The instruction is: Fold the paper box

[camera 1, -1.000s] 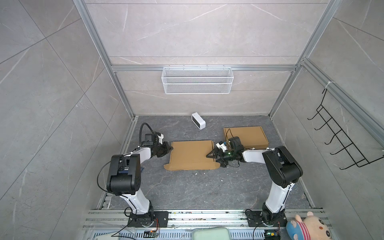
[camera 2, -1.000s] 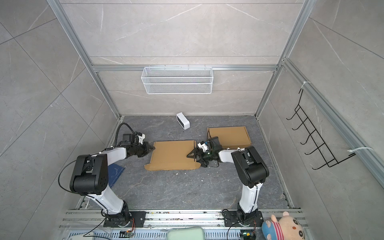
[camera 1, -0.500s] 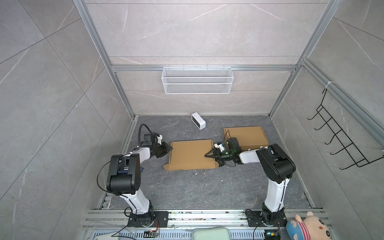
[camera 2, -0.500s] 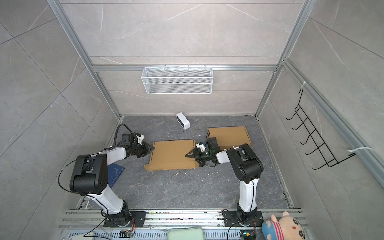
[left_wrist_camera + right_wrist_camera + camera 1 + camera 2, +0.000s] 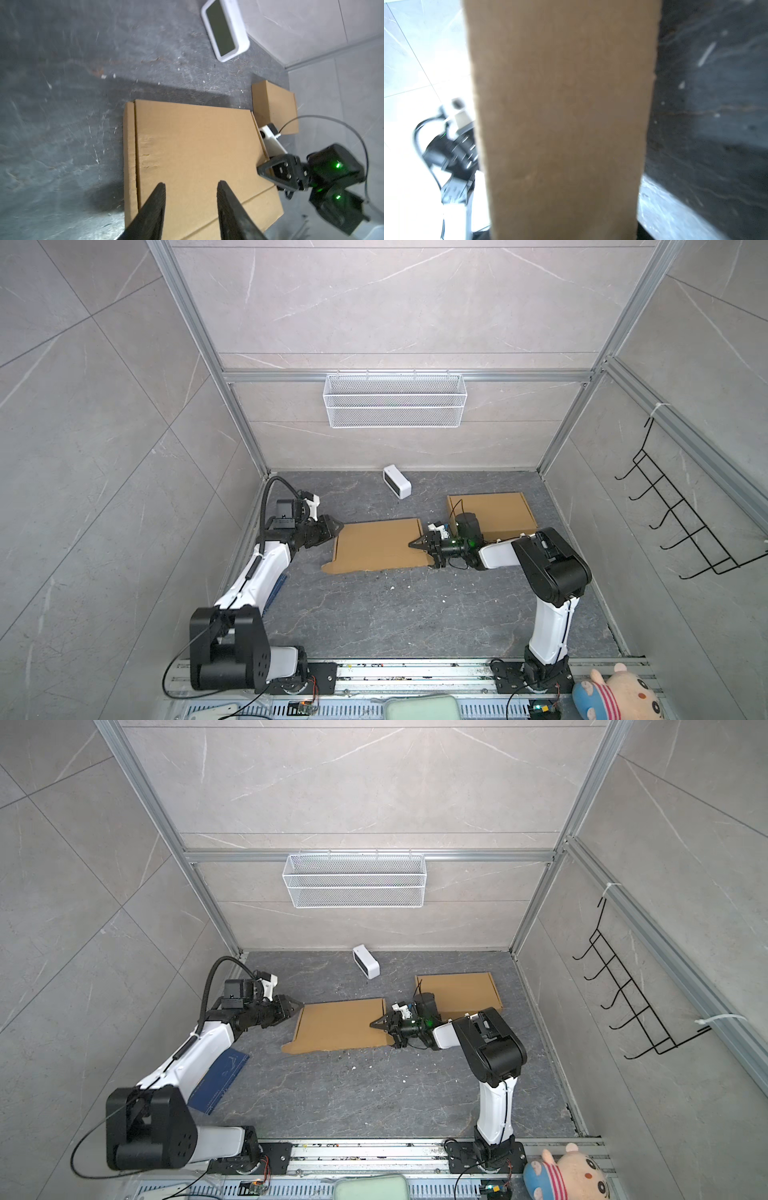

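Paper box [image 5: 376,545] lies mostly folded, front flap still out, btwn L claw [image 5: 336,526] & R claw [image 5: 419,551].

Left gripper [image 5: 190,185] raised, pointing inward, jaws parted (clear gap between), right gripper [image 5: 424,552] low, facing it, grip unclear.

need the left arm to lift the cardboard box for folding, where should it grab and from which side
Take the cardboard box by its left edge, coming in low from the left. Its side walls are up, and the left gripper faces that edge, open.
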Robot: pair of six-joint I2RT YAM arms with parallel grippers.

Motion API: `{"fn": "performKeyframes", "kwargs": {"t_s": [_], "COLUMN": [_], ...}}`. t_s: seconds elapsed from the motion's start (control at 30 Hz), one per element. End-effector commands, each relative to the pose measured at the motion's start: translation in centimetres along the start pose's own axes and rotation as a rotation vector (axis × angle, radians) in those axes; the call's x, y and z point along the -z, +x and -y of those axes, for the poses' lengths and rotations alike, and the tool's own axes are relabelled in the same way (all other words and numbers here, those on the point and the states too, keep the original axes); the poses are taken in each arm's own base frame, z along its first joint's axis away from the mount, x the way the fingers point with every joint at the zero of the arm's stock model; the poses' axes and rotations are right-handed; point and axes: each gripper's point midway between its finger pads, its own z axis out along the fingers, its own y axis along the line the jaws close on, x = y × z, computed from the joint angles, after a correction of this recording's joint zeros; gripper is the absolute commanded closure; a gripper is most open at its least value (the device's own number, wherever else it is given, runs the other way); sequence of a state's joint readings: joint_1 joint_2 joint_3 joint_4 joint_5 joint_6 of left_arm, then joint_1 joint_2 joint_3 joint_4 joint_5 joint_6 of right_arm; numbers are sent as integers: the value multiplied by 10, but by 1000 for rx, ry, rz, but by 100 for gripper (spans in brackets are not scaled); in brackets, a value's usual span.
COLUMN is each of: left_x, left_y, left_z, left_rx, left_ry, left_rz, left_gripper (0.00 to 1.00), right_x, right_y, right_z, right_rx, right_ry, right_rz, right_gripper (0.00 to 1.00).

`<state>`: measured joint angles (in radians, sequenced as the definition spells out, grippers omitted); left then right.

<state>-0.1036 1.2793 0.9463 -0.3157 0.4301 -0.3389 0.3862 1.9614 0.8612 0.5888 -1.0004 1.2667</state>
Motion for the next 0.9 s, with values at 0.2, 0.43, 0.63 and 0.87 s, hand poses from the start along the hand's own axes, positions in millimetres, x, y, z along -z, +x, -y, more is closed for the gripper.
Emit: {"fn": "performKeyframes", "kwargs": {"t_s": [0.2,0.43,0.63,0.87], "left_x": [46,36,9,-15], "left_y": [32,88,109,100], "left_z": [86,111,99,99], "left_rx": [-862,-1270,-1459,-1596], "left_ry": [-52,11,-70,-116], "left_rz": [115,-11,-149,-77], "left_gripper": [42,25,22,12], "right_x": [6,12,13,16], "right_y": [12,19,20,28], "right_z": [-24,-35,-46,-46], "right_rx": [-91,-148,-181,-210], "right_ry": [-21,-28,-54,-48], "right_rz": [-23,-37,-42,-55], "right_gripper": [44,44,45,45]}}
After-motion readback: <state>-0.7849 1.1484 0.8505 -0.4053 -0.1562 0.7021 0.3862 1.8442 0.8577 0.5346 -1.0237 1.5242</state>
